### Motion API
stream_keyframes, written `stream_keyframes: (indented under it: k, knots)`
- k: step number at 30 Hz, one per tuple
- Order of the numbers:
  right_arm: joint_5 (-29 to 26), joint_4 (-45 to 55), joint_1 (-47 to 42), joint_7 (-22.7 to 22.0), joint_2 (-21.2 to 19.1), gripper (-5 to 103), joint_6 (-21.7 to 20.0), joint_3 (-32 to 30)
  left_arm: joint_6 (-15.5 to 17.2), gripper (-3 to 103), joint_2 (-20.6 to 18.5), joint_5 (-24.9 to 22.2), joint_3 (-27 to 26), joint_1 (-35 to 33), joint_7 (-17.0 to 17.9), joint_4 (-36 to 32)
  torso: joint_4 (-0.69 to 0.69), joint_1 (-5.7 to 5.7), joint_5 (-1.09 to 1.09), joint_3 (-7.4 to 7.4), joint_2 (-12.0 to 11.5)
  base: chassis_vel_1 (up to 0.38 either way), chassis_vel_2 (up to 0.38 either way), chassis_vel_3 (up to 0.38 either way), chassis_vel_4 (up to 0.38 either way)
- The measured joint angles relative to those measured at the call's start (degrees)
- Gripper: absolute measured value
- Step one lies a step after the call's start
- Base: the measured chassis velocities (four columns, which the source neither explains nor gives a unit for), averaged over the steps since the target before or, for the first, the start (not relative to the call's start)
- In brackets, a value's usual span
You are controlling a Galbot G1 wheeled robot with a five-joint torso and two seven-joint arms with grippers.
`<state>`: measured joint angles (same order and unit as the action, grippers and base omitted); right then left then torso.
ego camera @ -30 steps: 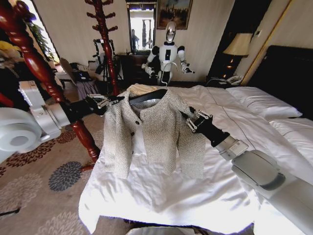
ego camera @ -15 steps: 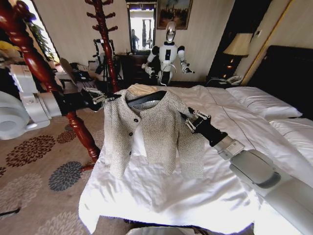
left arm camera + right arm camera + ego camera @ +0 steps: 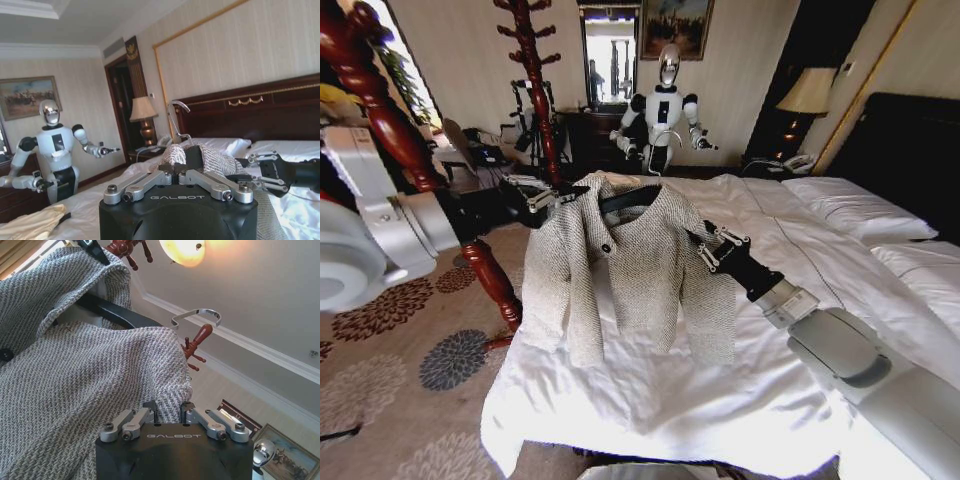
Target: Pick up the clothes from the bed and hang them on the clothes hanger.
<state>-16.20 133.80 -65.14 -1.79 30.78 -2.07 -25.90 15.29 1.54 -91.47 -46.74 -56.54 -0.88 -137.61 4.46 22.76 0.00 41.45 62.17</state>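
Both grippers clamp the jacket (image 3: pixel 625 270) draped on the black hanger (image 3: pixel 628 197) above the bed (image 3: pixel 800 290): left gripper (image 3: pixel 552 197) at one shoulder, right gripper (image 3: pixel 705 248) at the other.

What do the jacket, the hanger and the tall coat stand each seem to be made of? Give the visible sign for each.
Jacket: woven, tweed-like cloth, matt; the grey-beige herringbone pattern shows in the right wrist view.
Hanger: black smooth bar, probably plastic or painted wood; its hook looks like shiny silver metal wire.
Coat stand: likely varnished wood, with red-brown gloss and turned knobs.
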Motion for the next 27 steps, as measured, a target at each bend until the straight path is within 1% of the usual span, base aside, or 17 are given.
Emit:
stream_keyframes:
  k: [1, 2, 5, 7, 12, 18, 20, 27]
  knots:
    - [0.0, 0.0, 0.0, 0.1, 0.2, 22, 0.0, 0.0, 0.3, 1, 3.0, 1.9, 1.0, 0.4, 0.9, -0.9, 0.00, 0.00, 0.00, 0.00, 0.0, 0.000, 0.000, 0.000, 0.000]
    - [0.0, 0.0, 0.0, 0.1, 0.2, 22, 0.0, 0.0, 0.3, 1, 3.0, 1.9, 1.0, 0.4, 0.9, -0.9, 0.00, 0.00, 0.00, 0.00, 0.0, 0.000, 0.000, 0.000, 0.000]
    - [0.0, 0.0, 0.1, 0.1, 0.3, 22, 0.1, 0.2, 0.5, 1, 7.5, 6.9, 2.6, 0.3, 1.5, -1.9, 0.00, 0.00, -0.01, 0.00, 0.0, 0.000, 0.000, 0.000, 0.000]
    - [0.3, 0.1, 0.2, 0.2, 0.1, 22, 0.1, 0.7, 0.5, 1, 9.3, 9.5, 3.7, -0.1, 1.6, -2.4, 0.00, 0.00, -0.01, 0.00, 0.0, 0.000, 0.000, 0.000, 0.000]
    - [1.0, 0.2, 1.1, 0.1, -0.3, 22, 0.3, 2.7, 0.6, 1, 9.2, 10.8, 4.2, -0.2, 0.8, -2.6, 0.01, 0.00, 0.00, 0.00, 0.0, 0.000, 0.000, 0.000, 0.000]
    - [1.3, 0.1, 3.4, -0.2, 0.6, 22, 0.2, 8.0, 1.1, 1, 8.1, 11.8, 4.6, -0.7, 0.0, -1.8, 0.00, 0.00, 0.01, 0.00, 0.0, 0.000, 0.000, 0.000, 0.000]
    - [2.0, -0.4, 4.6, -0.2, 1.4, 22, 0.2, 10.2, 1.5, 1, 8.4, 12.3, 5.1, -1.0, -0.1, -1.4, 0.00, 0.00, 0.01, 0.00, 0.0, 0.000, 0.000, 0.000, 0.000]
    - [1.9, -0.7, 7.8, -0.6, 2.4, 22, -1.1, 13.7, 2.1, 1, 9.7, 13.9, 7.2, -1.2, -1.1, -1.3, 0.00, 0.00, -0.01, 0.00, 0.0, 0.000, 0.000, 0.000, 0.000]
